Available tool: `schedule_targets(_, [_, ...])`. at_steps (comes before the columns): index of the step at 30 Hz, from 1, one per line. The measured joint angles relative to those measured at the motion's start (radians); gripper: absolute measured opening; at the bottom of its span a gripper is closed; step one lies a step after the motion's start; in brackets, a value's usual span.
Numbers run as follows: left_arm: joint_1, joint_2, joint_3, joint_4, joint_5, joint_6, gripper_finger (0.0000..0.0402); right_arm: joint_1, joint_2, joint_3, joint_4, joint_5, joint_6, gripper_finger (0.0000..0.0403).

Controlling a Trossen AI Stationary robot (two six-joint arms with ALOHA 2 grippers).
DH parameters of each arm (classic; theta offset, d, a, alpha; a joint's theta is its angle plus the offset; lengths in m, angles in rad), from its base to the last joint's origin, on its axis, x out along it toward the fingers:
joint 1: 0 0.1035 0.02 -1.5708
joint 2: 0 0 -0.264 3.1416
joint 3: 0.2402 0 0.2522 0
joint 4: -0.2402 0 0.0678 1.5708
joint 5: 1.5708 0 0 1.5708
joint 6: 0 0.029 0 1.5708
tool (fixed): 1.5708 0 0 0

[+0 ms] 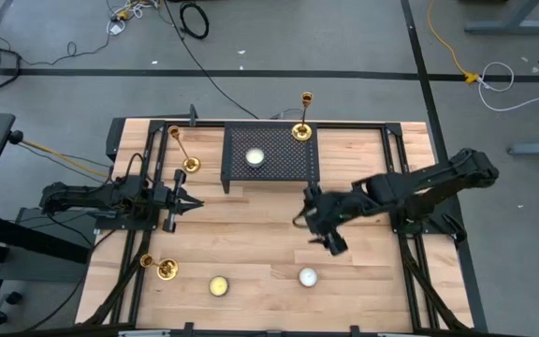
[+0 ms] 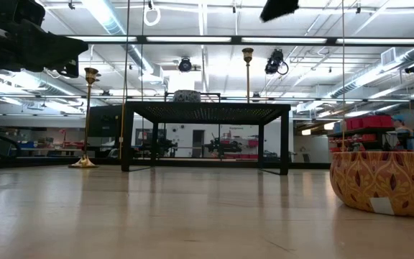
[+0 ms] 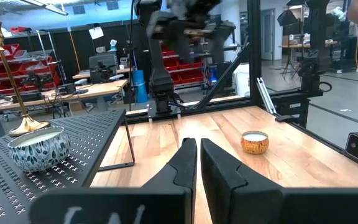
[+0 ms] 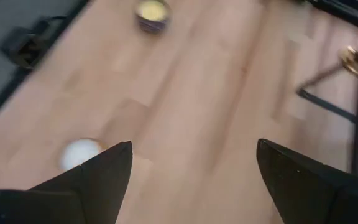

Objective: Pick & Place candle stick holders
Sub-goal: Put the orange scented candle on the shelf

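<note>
Three candle stick holders [image 1: 302,117], upright

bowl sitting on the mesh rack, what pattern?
Bowl: white with dark blue-green leaf print, clearest in the left wrist view.

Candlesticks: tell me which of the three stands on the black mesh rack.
The candlestick at the rack's back right corner; the other two stand on the wooden table.

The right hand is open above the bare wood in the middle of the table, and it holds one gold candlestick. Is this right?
Not quite. The right hand is open above the bare wood of the table, but it holds nothing: the right wrist view shows only wood between its fingers. In the high view two candlesticks stand on the table and the third on the mesh rack.
</note>
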Motion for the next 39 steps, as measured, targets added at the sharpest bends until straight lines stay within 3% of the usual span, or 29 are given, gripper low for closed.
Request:
schedule_targets(19, [0.0,0.0,0.0,0.0,0.0,0.0,0.0025,0.325,0.001,0.0,0.055,0.0,0.131,0.0343])
schedule_targets(27, [0.0,0.0,0.0,0.0,0.0,0.0,0.0025,0.382,0.02,0.001,0.074,0.0,0.157,0.0343])
schedule_targets(39, [0.0,0.0,0.0,0.0,0.0,0.0,0.0025,0.408,0.194,0.115,0.055,0.0,0.172,0.0343])
